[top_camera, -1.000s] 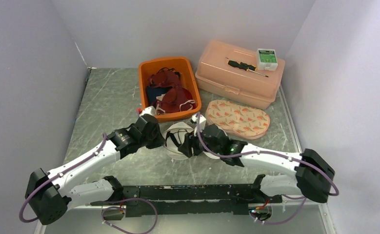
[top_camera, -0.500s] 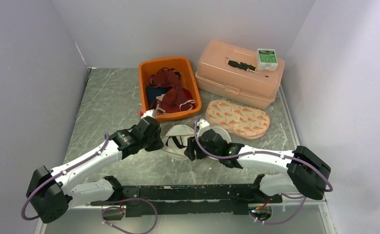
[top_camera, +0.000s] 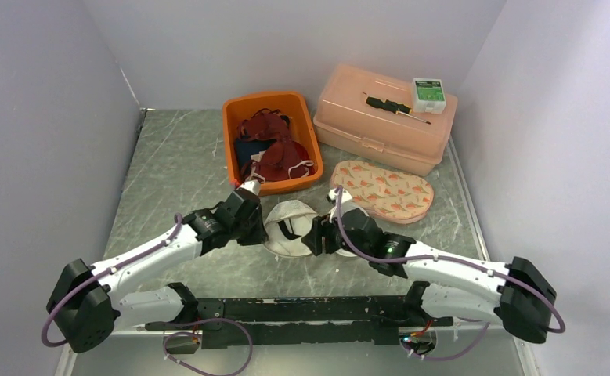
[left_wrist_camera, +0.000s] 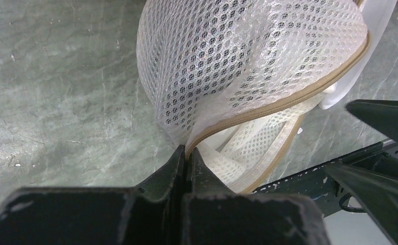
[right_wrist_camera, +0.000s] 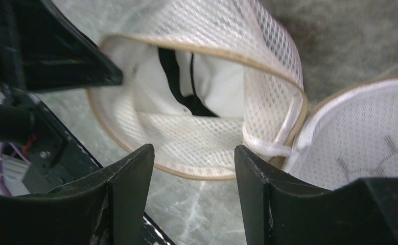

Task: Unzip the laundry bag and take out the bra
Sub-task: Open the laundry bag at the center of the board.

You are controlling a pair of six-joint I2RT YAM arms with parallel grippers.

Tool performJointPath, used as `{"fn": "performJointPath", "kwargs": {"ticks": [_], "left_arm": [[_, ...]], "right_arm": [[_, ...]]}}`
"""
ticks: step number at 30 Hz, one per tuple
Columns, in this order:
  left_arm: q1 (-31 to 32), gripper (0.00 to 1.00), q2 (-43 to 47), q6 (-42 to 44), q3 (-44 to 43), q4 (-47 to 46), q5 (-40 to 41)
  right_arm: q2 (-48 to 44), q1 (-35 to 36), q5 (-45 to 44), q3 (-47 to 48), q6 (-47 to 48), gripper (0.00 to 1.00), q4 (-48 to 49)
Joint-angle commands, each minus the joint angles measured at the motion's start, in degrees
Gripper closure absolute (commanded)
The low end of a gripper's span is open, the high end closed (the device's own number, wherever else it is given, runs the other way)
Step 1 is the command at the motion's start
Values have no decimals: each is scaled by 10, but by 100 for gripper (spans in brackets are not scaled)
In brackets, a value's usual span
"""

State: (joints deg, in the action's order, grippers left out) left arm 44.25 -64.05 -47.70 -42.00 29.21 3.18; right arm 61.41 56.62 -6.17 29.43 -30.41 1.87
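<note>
A white mesh laundry bag (top_camera: 288, 227) with a tan zipper edge lies unzipped on the table between my two grippers. My left gripper (left_wrist_camera: 187, 153) is shut on the tan zipper edge of the laundry bag (left_wrist_camera: 248, 61) and holds it up. In the right wrist view the laundry bag (right_wrist_camera: 207, 127) gapes open, and the bra (right_wrist_camera: 179, 84) shows inside as black straps on white fabric. My right gripper (right_wrist_camera: 191, 158) is open and empty, just in front of the bag's mouth. In the top view it sits to the right of the bag (top_camera: 315, 237).
An orange bin (top_camera: 239, 110) of dark red garments stands behind the bag. A peach plastic box (top_camera: 380, 129) with a screwdriver (top_camera: 395, 108) and a small green box (top_camera: 428, 93) on it stands at the back right. A carrot-print pouch (top_camera: 384, 192) lies to the right.
The right gripper has shifted a little to the right. The right gripper has backed off to the bag's right side, and the bag now looks more folded.
</note>
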Motion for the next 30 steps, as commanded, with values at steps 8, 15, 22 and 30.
{"fn": "performJointPath", "kwargs": {"ticks": [8, 15, 22, 30], "left_arm": [[22, 97, -21, 5, -5, 43, 45], [28, 97, 3, -22, 10, 82, 81], [28, 97, -6, -30, 4, 116, 112], [29, 97, -32, -32, 14, 102, 122]], "right_arm": [[68, 8, 66, 82, 56, 46, 90], [173, 40, 95, 120, 88, 62, 75], [201, 71, 93, 105, 94, 71, 49], [147, 76, 65, 62, 81, 69, 44]]}}
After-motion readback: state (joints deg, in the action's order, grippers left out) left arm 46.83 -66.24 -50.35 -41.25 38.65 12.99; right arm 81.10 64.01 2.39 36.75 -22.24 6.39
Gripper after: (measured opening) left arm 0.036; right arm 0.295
